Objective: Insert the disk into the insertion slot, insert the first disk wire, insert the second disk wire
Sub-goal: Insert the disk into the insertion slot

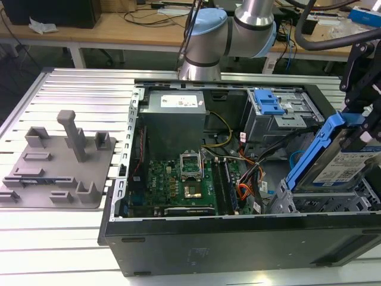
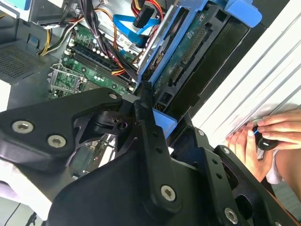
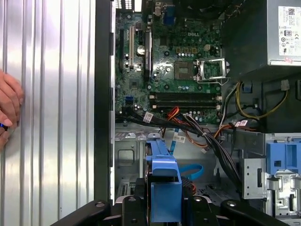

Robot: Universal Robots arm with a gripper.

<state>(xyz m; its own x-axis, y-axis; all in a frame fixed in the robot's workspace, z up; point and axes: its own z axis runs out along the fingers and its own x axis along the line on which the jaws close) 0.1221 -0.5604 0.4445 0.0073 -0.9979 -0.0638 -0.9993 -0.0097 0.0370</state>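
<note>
Tool [image 1: 364, 125] clamped shut on disk [image 1: 342, 161] by its blue carrier, at exterior view's right. Disk tilted steeply over insertion slot [image 1: 324, 202], not seated; tilt likely meant to feed lower edge into bay.
Second wrist view: tool [image 2: 155, 117] pinched carrier edge; first disk wire [image 2: 124, 22] lay beyond.
First wrist view: disk [image 3: 164, 183] edge-on between jaws, cage underneath. Person's hand [image 3: 9, 108] rested on desk [image 3: 56, 117], well apart.

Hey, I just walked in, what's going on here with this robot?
The robot's gripper is shut on the disk, holding it tilted above the insertion slot in the open computer case; it isn't seated yet. The first disk wire loops inside the case, not plugged into the disk. A person's hand rests on the table beside the case.
</note>
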